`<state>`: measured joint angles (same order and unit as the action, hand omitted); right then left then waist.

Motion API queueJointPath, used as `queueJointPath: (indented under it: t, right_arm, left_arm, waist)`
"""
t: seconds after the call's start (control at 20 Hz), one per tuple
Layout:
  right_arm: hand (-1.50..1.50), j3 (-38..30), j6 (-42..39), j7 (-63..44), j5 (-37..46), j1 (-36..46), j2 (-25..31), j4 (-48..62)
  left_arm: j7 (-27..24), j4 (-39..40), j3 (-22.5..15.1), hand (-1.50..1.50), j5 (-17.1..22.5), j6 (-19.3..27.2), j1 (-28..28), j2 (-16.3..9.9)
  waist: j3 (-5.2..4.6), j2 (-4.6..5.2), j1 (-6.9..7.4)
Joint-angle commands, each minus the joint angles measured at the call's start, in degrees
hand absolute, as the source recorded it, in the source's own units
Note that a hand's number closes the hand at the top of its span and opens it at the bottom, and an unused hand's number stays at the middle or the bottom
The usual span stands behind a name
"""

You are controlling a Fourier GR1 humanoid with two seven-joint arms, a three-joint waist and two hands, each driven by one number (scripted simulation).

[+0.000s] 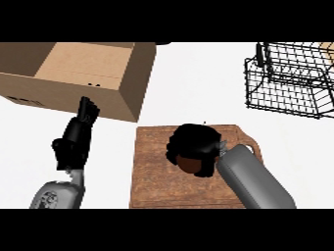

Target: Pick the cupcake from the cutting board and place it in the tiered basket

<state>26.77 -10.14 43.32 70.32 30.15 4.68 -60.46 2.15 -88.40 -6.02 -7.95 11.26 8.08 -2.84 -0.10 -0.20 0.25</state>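
The right forearm (254, 179) comes in from the lower edge and is the nearest thing to the camera; it lies over the right part of the brown cutting board (158, 171). At its end the right hand (191, 142) is bent down on the board, with its fingers curled round the cupcake (193, 165), of which only a small brown part shows under the hand. The left hand (75, 139) stands at the left side of the view, fingers straight and pointing up, holding nothing. Its fingertips are in front of the cardboard box (68, 73). The black wire tiered basket (296, 81) stands at the upper right, well apart from the board.
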Motion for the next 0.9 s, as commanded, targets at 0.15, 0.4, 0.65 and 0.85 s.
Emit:
queueJointPath:
  t: [0.15,0.4,0.65,0.85]
  right_arm:
    - [1.5,-10.55,-0.65,-24.05,4.7,-2.59,2.41,3.61]
    - [1.5,-22.04,-2.26,-48.85,7.59,-4.01,6.43,5.04]
    - [1.5,-24.93,-3.67,-70.23,11.62,-2.53,0.88,-2.37]
    - [1.5,-24.37,-12.09,-80.11,13.62,1.13,-1.57,-16.15]
  left_arm:
    - [0.63,-0.74,1.03,0.0,-0.7,0.87,-0.57,-0.65]
    - [0.08,-0.96,2.47,0.0,-0.27,1.62,-2.25,-1.04]
    - [-0.09,-0.84,1.35,0.0,0.04,0.27,-2.1,-0.84]
    - [0.83,-1.37,0.73,0.0,-0.16,0.21,-1.76,-0.44]
  waist:
    - [-0.06,-0.23,-2.6]
    - [-0.33,-0.96,-5.31]
    - [-0.1,-0.64,-2.66]
    - [-0.06,-0.89,-2.48]
